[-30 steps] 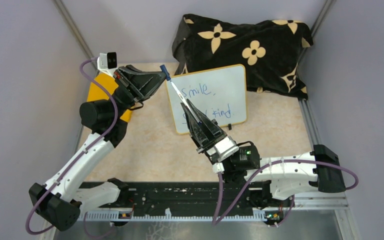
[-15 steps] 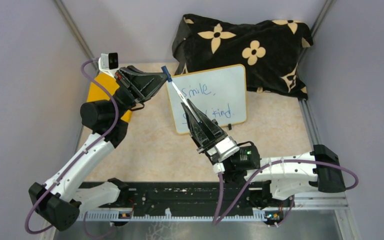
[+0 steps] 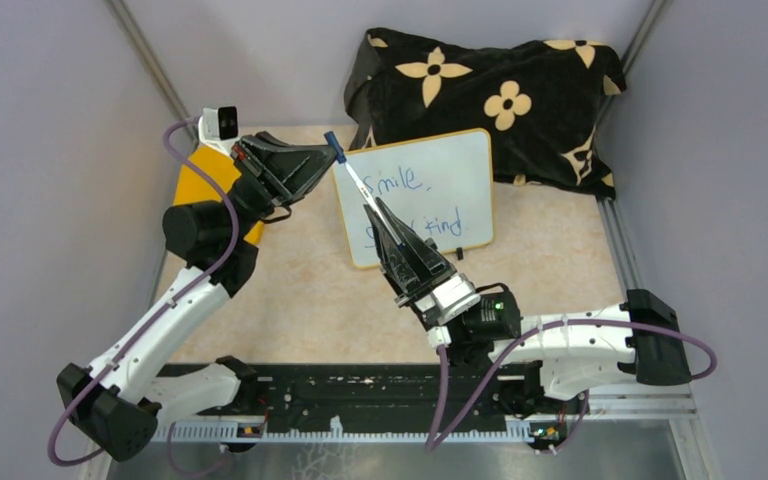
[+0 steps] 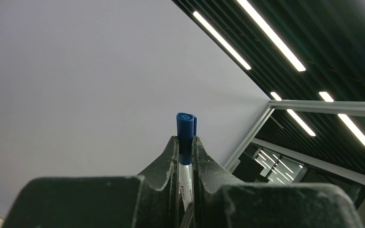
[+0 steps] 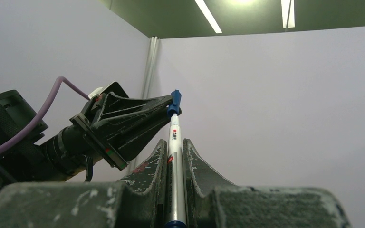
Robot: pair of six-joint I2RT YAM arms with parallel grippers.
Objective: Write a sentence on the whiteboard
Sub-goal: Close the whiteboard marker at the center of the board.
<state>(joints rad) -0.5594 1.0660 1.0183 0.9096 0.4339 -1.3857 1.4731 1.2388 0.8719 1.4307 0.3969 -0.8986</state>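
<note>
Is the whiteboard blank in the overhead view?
No, the whiteboard carries the sentence in blue, partly hidden by the right gripper holding the marker.

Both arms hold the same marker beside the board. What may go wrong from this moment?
1. The left jaws pinch only the blue cap; if the arms part unevenly, the marker may slip from the right jaws and drop.
2. It hangs by the whiteboard edge; a fall or low sweep may smear the sentence.

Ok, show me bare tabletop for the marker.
Free: tabletop between the whiteboard, the flowered cloth and the right arm; also between the whiteboard's near edge and the left arm. Crowded: above whiteboard's left edge, left gripper and right gripper clamping the marker.
</note>
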